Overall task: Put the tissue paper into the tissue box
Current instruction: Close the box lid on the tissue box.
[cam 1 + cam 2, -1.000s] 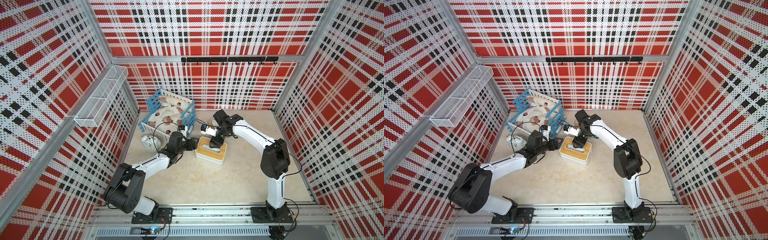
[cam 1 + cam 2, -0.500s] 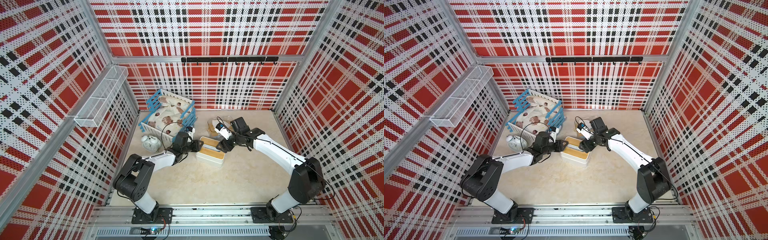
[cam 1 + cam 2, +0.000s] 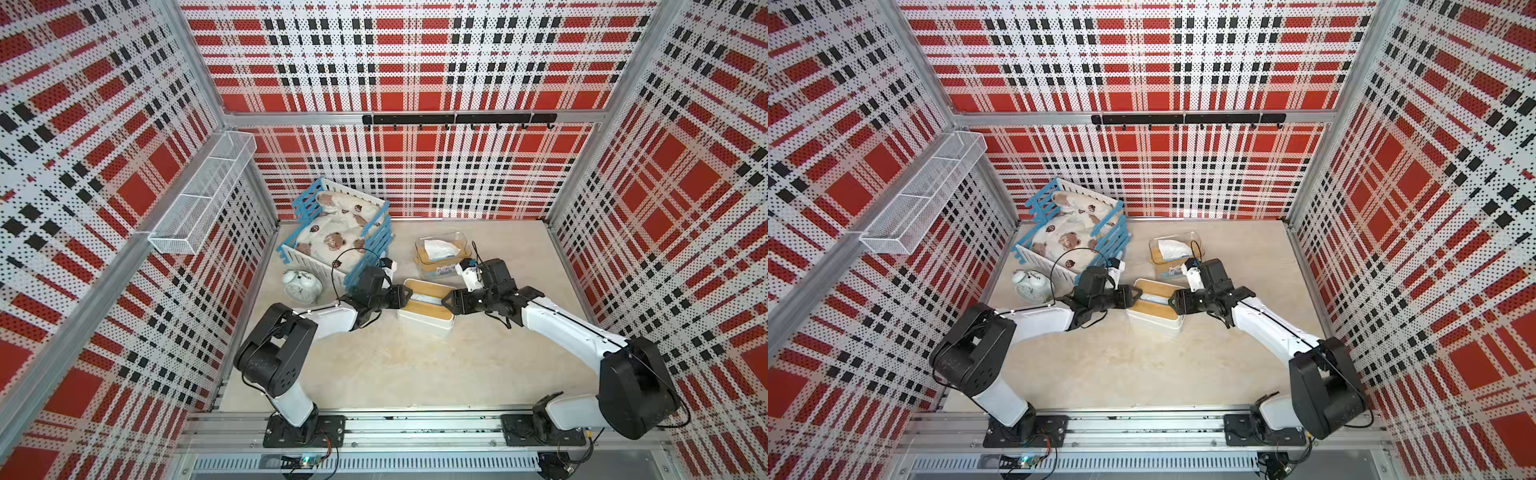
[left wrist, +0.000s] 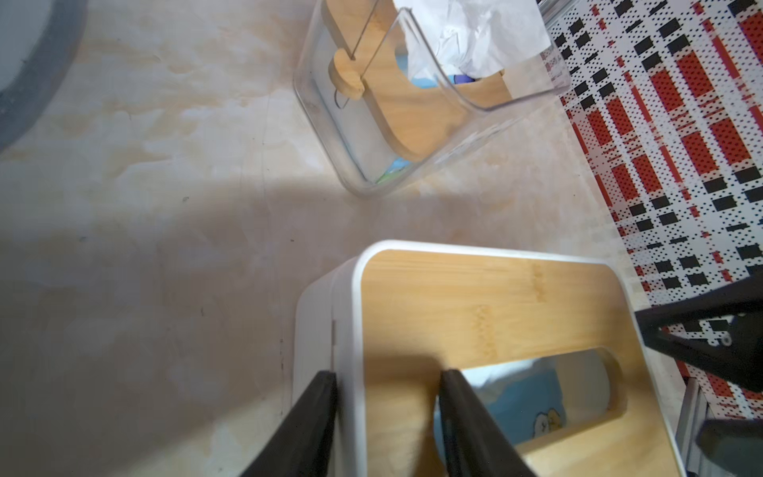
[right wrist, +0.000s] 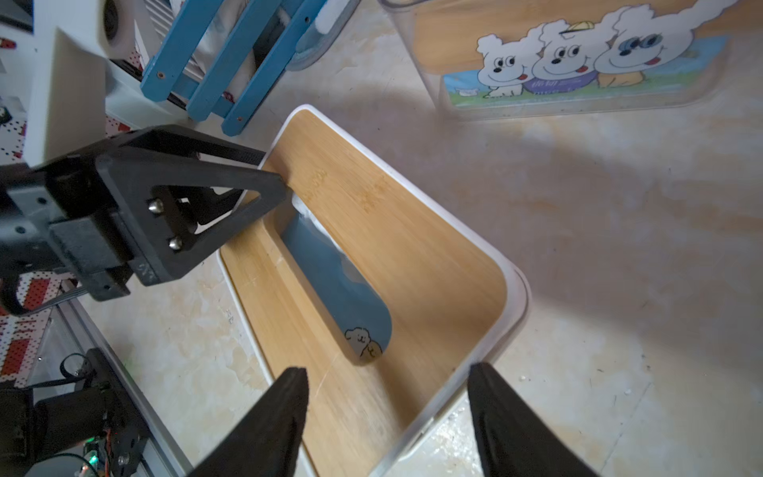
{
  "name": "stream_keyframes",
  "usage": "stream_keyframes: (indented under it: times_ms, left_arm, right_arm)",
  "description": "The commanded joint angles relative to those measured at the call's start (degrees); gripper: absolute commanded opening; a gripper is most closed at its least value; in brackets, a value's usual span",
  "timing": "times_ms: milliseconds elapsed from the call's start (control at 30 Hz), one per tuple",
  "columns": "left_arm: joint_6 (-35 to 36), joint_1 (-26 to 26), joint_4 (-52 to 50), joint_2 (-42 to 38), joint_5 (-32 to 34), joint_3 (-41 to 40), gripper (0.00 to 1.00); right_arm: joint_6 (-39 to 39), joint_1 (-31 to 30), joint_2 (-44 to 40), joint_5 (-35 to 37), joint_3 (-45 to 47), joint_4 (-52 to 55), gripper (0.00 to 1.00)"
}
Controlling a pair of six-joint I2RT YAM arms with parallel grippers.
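I had the left pincer (image 4: 388,378) clamped on one end of the tissue box (image 4: 475,297): one finger outside the wall, one in the lid slot. The right pincer (image 5: 388,380) stood part open at the opposite end, empty. The tissue paper (image 5: 342,281) lay inside, under the slot, between them

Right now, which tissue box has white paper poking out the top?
The see-through box with cartoon dogs, at the back: white tissue sticks up from it. The white box only shows a blue pack down in its slot.

tissue paper (image 5: 342,285) in tissue box (image 3: 422,326), clear box (image 3: 436,270) behind it, crate (image 3: 370,249) back left, clock (image 3: 301,286) before crate
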State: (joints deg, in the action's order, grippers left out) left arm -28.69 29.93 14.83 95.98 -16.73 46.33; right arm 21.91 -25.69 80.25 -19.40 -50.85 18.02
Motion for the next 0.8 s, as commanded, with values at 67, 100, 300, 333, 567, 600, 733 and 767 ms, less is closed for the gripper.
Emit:
stream_keyframes:
  times_ms: [67, 100, 300, 333, 567, 600, 733, 767]
  left_arm:
    - [-4.6, 1.5, 1.1, 0.2, -7.5, -0.8, 0.46]
    - [-4.7, 1.4, 1.0, 0.3, -7.7, -0.7, 0.46]
    - [-4.0, 0.2, -0.5, -0.5, -4.9, -1.4, 0.49]
    - [-3.6, 0.0, -1.0, -0.6, -4.7, -1.2, 0.5]
    - [-2.0, -0.9, -1.8, -0.6, -3.9, -0.3, 0.64]
    - [-1.8, -0.9, -1.9, 0.0, -4.3, 0.2, 0.66]
    - [-1.9, -0.1, -0.5, 1.6, -5.9, 1.0, 0.73]
    - [-2.0, 0.3, -0.2, 2.0, -6.4, 1.1, 0.74]
  right_arm:
    - [4.6, 0.1, 1.8, -1.3, 1.5, -5.3, 0.7]
    - [4.7, 0.3, 2.0, -1.2, 1.6, -5.3, 0.7]
    - [4.1, 1.5, 1.6, -1.3, 2.2, -3.7, 0.68]
    - [3.9, 1.8, 1.5, -1.4, 2.2, -3.2, 0.67]
    - [4.3, 2.5, 2.3, -3.5, 2.5, -2.6, 0.59]
    - [4.6, 2.5, 2.8, -4.0, 2.7, -3.2, 0.58]
    - [5.2, 2.5, 4.3, -4.5, 3.4, -5.0, 0.54]
    - [5.5, 2.5, 4.4, -4.7, 3.6, -5.6, 0.53]
